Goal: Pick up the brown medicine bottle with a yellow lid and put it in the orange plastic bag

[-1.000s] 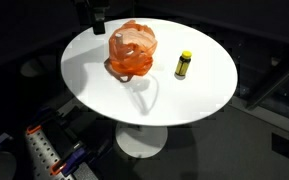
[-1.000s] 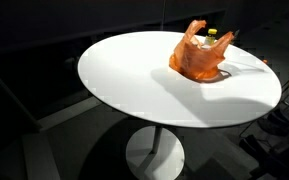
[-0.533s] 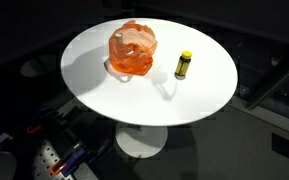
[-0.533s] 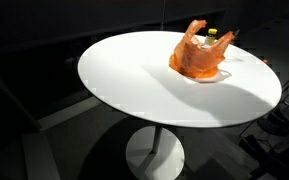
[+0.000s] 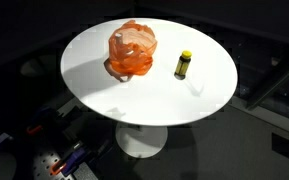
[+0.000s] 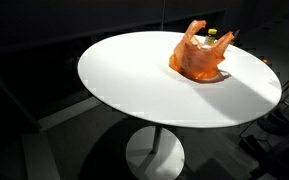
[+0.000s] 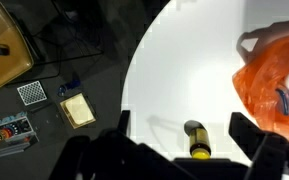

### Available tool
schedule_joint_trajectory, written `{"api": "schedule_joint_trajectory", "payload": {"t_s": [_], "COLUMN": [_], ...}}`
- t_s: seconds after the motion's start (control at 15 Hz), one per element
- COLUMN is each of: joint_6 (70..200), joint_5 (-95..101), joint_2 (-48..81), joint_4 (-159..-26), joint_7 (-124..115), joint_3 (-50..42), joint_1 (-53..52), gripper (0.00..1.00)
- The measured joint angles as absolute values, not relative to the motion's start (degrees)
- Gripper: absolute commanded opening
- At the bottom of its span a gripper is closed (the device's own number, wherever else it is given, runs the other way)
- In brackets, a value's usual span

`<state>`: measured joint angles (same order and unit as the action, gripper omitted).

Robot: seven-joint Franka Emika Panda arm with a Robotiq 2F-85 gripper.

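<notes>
The brown medicine bottle with a yellow lid (image 5: 184,64) stands upright on the round white table (image 5: 154,105), to the right of the orange plastic bag (image 5: 131,52). In an exterior view only its lid (image 6: 212,33) peeks out behind the bag (image 6: 198,57). In the wrist view my gripper (image 7: 184,130) is open and empty, high above the table. The bottle (image 7: 196,140) is between its two fingers, lid toward the camera. The bag (image 7: 279,85) is at the right edge with its mouth open. The gripper is out of view in both exterior views.
The table (image 6: 134,85) stands on a single pedestal in a dark room. In the wrist view its curved edge (image 7: 134,75) runs to the left, with small items on the floor beyond: a tan pad (image 7: 76,110), a mesh square (image 7: 29,93) and a wooden board (image 7: 4,55).
The arm has left the top of the exterior view. Its shadow on the table has slid to the right, from below the bag to beside the bottle. Bottle and bag have not moved.
</notes>
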<state>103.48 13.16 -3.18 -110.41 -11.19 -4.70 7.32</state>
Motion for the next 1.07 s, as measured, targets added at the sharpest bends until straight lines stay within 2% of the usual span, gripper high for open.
{"api": "schedule_joint_trajectory", "payload": {"t_s": [0.53,1.07], "joint_6": [110.05,110.39], "joint_5": [8.11,7.18], "joint_2": [5.72,6.82], "joint_4": [-101.88,-101.15], "joint_7": [-5.89,-4.99], "joint_3": [-7.41,-7.61], "joint_1": [7.76,7.72], "gripper": [1.0,1.0]}}
